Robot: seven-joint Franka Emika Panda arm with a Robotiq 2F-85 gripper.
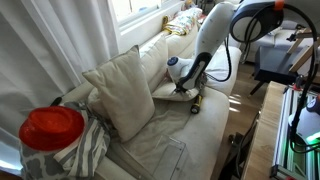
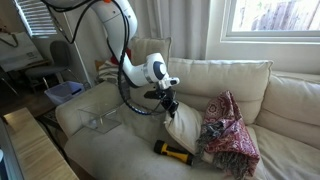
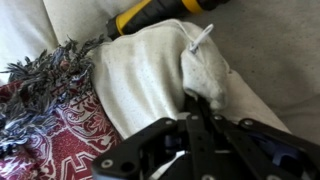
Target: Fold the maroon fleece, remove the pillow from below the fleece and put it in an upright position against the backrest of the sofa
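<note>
Where the white arm bends down over the sofa seat, the gripper has its two dark fingers pressed together on a bunched fold of the pillow. In the wrist view the off-white cloth is pinched between them close to one pointed corner. The pillow stands tilted on the seat cushion with its gripped edge raised, and it is near the backrest of the sofa, though I cannot tell whether the two touch. The maroon fleece sits just beside the pillow and touches it. It is crumpled in a loose heap rather than folded, with its fringed edge lying against the pillow's side. A yellow-and-black tool lies flat on the seat in front of the pillow. A clear plastic box rests farther along the cushion, well apart from the fleece. At the far end of the sofa a larger pillow leans upright, with a red object and striped grey-white fabric beside it.
</note>
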